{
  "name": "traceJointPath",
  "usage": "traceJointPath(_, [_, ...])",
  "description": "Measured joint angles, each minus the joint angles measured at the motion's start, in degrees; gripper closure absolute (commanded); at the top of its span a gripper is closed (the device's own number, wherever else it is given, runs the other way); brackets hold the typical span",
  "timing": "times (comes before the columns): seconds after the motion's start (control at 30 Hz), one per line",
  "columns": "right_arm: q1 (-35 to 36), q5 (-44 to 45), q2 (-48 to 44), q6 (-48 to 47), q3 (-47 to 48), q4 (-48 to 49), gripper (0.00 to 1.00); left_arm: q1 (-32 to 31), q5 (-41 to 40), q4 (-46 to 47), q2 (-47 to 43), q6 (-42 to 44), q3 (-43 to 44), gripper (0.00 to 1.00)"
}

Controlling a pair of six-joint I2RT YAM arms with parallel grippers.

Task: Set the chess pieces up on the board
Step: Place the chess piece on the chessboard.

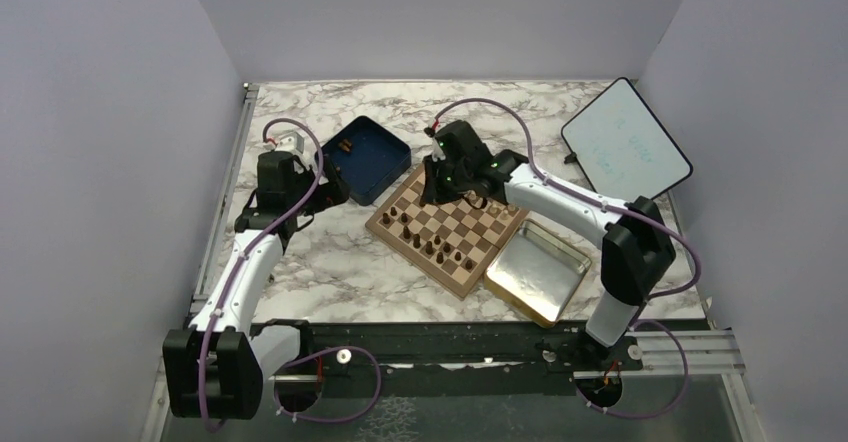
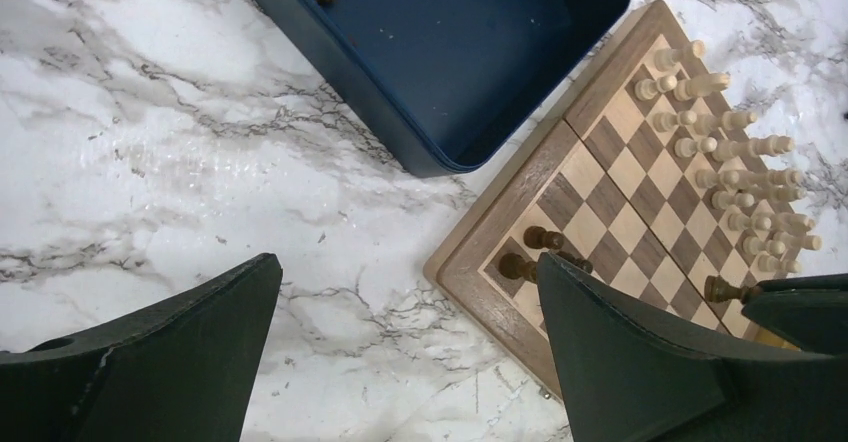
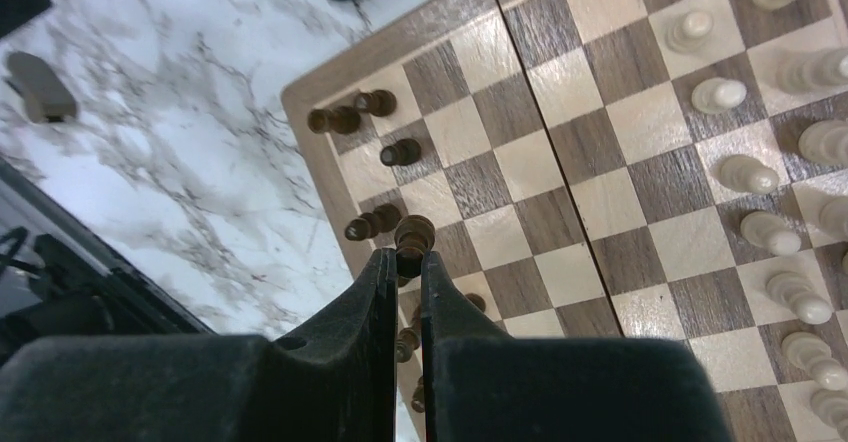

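- The right gripper (image 3: pixel 404 260) is nearly shut, pinching a dark chess piece (image 3: pixel 414 232) between its tips at centre frame.
- That piece is over the board (image 3: pixel 560 202), near its left border.
- The left gripper (image 2: pixel 405 272) gapes wide at the frame's bottom, holding nothing, above the marble table (image 2: pixel 150 142).

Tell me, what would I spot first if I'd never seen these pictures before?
Probably the chessboard in the middle of the marble table, with pale pieces lined up along one side. Next comes the right gripper, pinching one tiny dark piece at the opposite edge of the chessboard. A dark blue box sits by its far left corner.
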Motion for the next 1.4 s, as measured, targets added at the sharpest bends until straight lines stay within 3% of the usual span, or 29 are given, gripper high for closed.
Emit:
traceJointPath(0.4, [6.05,8.81,8.39,-1.7,5.18,-6.23,0.89,0.22,-2.95,-1.49,-4.87,-0.61,-3.23,0.01])
traceJointPath(0.7, [7.48,13.53,9.27,-1.92,5.77,-8.46,0.89,0.22,-6.8,-2.05,-7.1,-1.36,-3.26,0.01])
traceJointPath(1.4, [7.54,13.9,9.27,-1.38,1.66,-8.33,0.87,0.22,-7.41,-2.12,-7.34,-1.49,-3.28,0.01])
